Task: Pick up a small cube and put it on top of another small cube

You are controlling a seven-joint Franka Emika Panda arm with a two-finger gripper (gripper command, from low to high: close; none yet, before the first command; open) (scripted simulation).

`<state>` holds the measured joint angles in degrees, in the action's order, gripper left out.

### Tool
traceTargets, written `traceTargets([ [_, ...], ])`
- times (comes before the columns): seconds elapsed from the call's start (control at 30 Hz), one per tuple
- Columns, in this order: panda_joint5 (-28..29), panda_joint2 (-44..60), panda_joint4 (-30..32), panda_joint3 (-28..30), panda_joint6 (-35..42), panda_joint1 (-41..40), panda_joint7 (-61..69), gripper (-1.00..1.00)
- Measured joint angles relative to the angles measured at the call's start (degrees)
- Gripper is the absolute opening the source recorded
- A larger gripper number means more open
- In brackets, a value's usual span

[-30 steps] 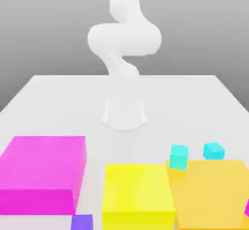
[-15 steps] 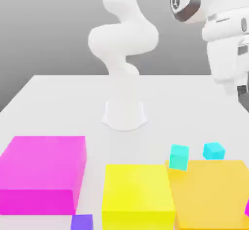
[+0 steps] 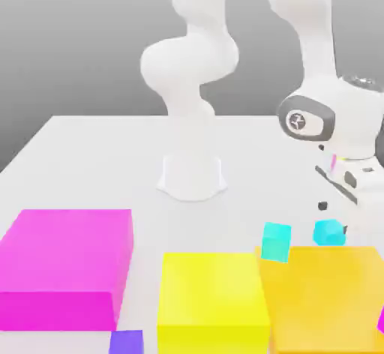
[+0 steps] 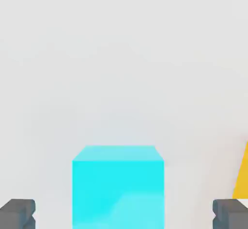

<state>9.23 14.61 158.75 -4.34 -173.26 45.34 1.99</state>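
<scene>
Zero cubes stacked: I see my gripper (image 4: 124, 214) wide open and empty above the blue cube (image 4: 118, 194) beyond the orange block (image 3: 322, 296); grasping, lifting and stacking remain.

The end effector (image 4: 124, 214) stands open, its two dark fingertips (image 4: 18, 213) well apart, with a bright cyan cube (image 4: 118, 189) between them and touching neither. Near one fingertip, part of an orange block (image 4: 242, 177) shows against the pale surface (image 4: 121, 63).
</scene>
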Motion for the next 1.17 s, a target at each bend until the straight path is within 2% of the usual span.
traceTargets([
  [0.03,0.1,1.9,-0.4,1.1,-1.5,1.1,-0.1,-1.0],
  [0.3,0.0,0.9,-0.2,0.8,-0.7,0.8,0.0,-1.0],
  [0.5,-7.0,-10.8,2.1,-3.2,8.7,-2.0,5.4,-1.0],
  [0.67,-9.5,-21.2,2.8,1.1,18.3,-7.5,10.6,-1.0],
  [0.87,-7.5,-32.7,3.4,7.6,29.3,-14.8,13.9,-1.0],
  [0.93,-7.4,-31.3,3.8,8.4,27.4,-15.5,14.4,-1.0],
  [1.07,-7.7,-23.9,4.9,9.0,19.0,-15.4,14.8,-1.0],
  [1.1,-7.7,-22.8,5.0,9.0,17.8,-15.4,14.8,1.0],
  [1.17,-7.7,-22.8,5.0,9.0,17.8,-15.4,14.8,1.0],
])
